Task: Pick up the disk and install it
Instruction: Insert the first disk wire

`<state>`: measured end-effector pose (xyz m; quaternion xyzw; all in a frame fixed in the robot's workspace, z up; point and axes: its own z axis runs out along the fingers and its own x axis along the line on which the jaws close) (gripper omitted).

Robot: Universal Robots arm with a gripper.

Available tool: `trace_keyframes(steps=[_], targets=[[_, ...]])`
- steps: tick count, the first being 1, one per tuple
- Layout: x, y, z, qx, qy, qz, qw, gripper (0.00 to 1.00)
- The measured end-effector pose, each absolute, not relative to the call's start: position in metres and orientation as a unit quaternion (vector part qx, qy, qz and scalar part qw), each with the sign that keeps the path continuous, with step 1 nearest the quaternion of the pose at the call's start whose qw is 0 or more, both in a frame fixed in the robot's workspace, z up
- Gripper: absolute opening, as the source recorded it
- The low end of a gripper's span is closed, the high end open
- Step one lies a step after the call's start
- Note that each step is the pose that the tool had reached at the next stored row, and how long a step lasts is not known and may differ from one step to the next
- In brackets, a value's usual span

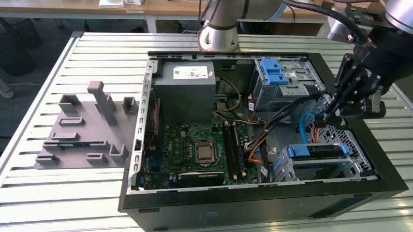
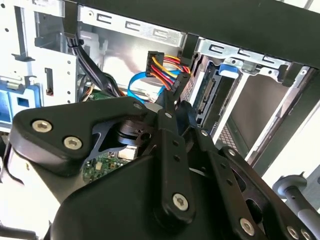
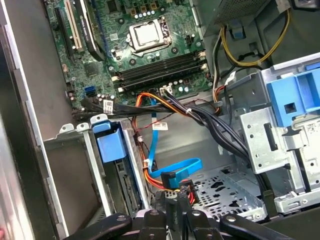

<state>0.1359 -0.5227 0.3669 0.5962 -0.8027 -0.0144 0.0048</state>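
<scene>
Fingers [image 2: 169, 125] pinch the black plug with red and yellow wires [image 2: 175, 85] near the flat silver disk in its blue frame [image 1: 315, 151], already in the grey metal cage [image 1: 326, 168]; plugging in looks underway, needing a straight push.

Open computer case [image 1: 258, 205] beside grey fixture [image 1: 81, 130]

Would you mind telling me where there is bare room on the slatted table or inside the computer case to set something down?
Free: slatted table in front of the grey fixture, plus the strip behind it. Inside the computer case, cables crowd the floor near the end effector; the disk fills its bay.
</scene>
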Motion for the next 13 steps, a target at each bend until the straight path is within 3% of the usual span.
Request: trace_keyframes(steps=[13], targets=[[0.1402, -0.5204, 0.3634, 0.596, -0.803, -0.006, 0.011, 0.24]])
